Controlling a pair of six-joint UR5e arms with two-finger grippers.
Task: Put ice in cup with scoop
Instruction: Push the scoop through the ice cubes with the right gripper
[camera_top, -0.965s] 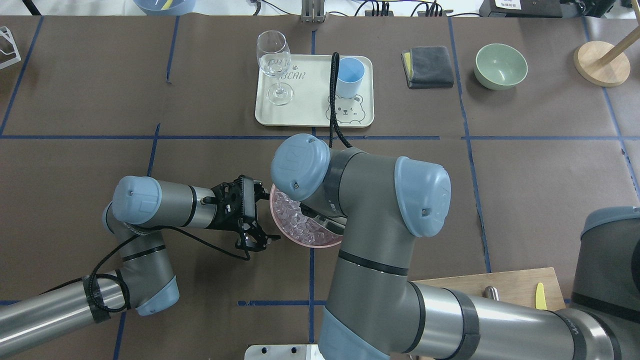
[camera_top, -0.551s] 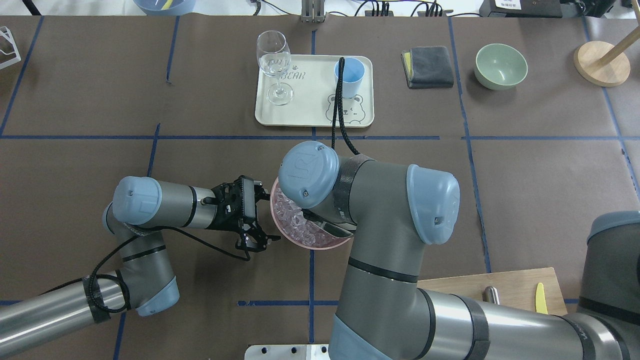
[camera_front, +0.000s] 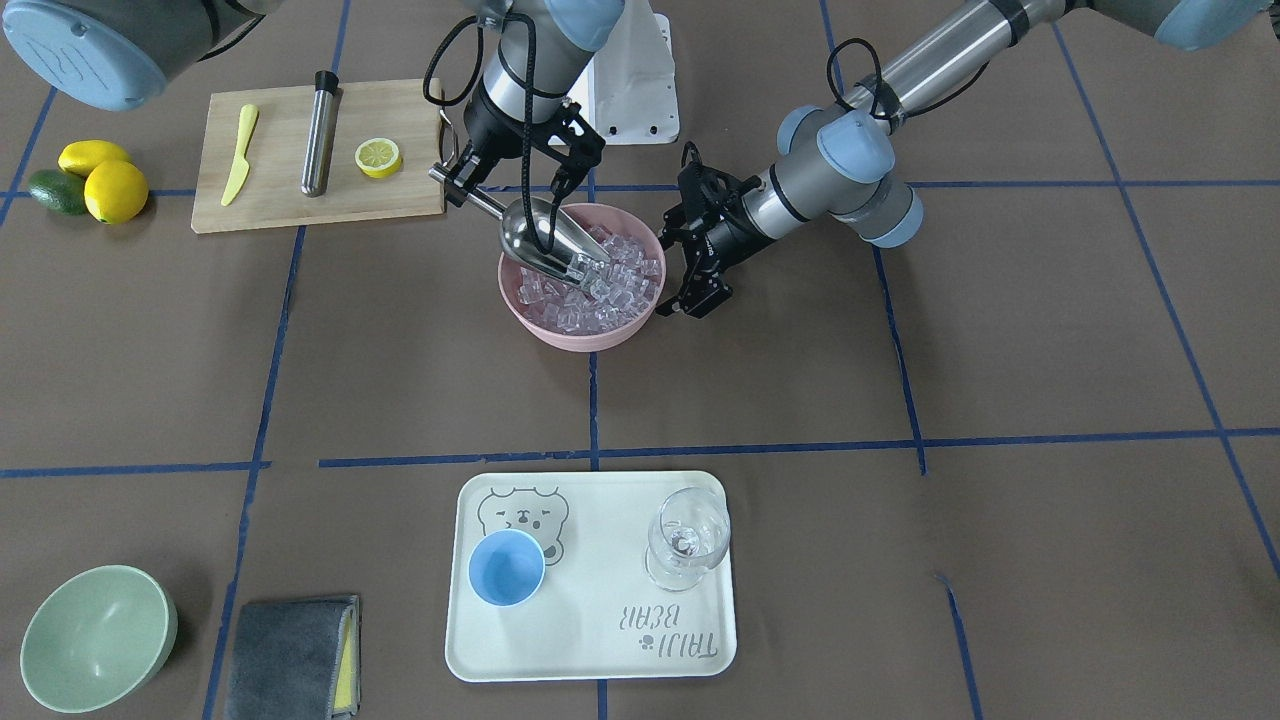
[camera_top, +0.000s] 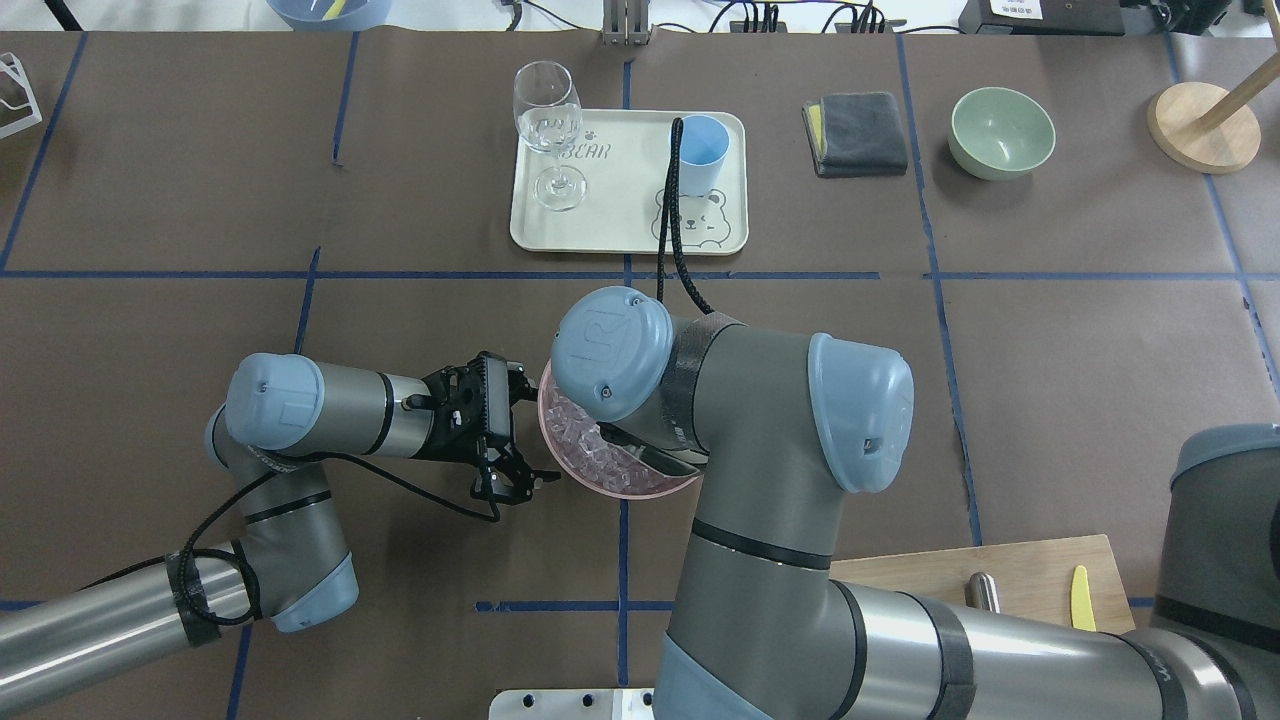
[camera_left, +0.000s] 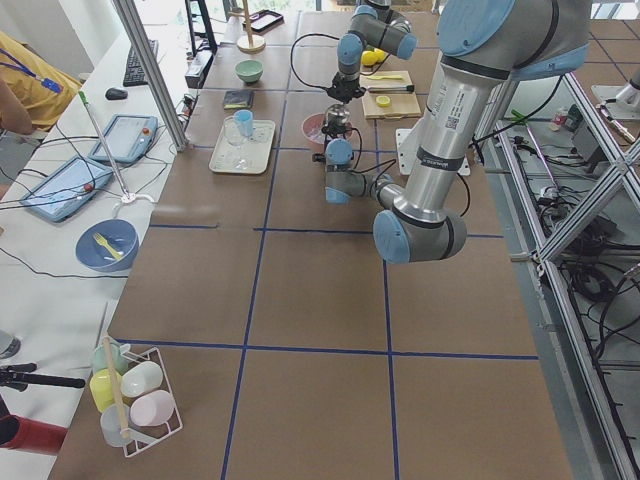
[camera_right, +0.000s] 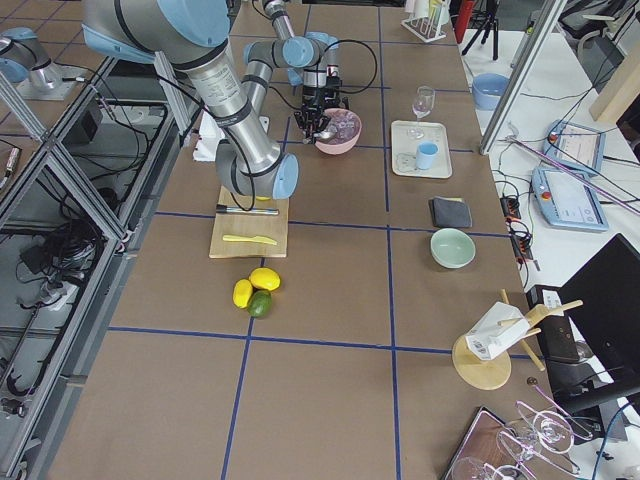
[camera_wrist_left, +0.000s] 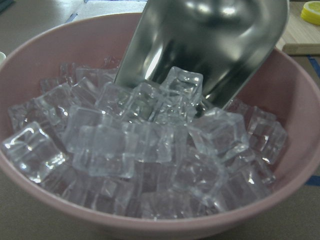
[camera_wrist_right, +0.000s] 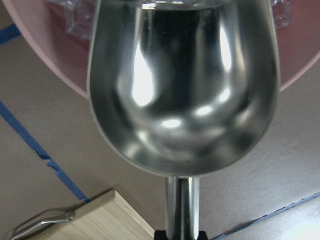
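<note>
Front-facing view: pink bowl (camera_front: 575, 340) sits mid tabletop (camera_front: 900, 400). From it the cutting board (camera_front: 400, 205) is at 10 o'clock, carrying a yellow knife (camera_front: 238, 150), steel cylinder (camera_front: 320, 140) and lemon half (camera_front: 378, 156). The tray (camera_front: 600, 665) is at 6 o'clock, well apart, with the stemmed glass (camera_front: 687, 535) on its 3 o'clock side. Green bowl (camera_front: 95, 640) and grey cloth (camera_front: 290, 655) are far off at 8 o'clock. In the overhead view the right arm (camera_top: 760, 400) covers most of the bowl and a black cable (camera_top: 678, 200) crosses in front of the cup. Left gripper (camera_front: 700, 295) hangs just beside the bowl rim at 3 o'clock, jaws parted, holding nothing. Right gripper (camera_front: 455, 180) is at 10 o'clock of the bowl, clamped on the scoop (camera_front: 545, 240) by its handle. The scoop slopes down from there, its mouth pushed into the ice (camera_front: 620, 285) that fills the bowl. A few cubes sit at the lip; the trough behind them is bare and shiny. The ice is clear glassy cubes, piled. The cup (camera_front: 507, 567), light blue and upright, stands on the tray's 9 o'clock side beside the bear print.
</note>
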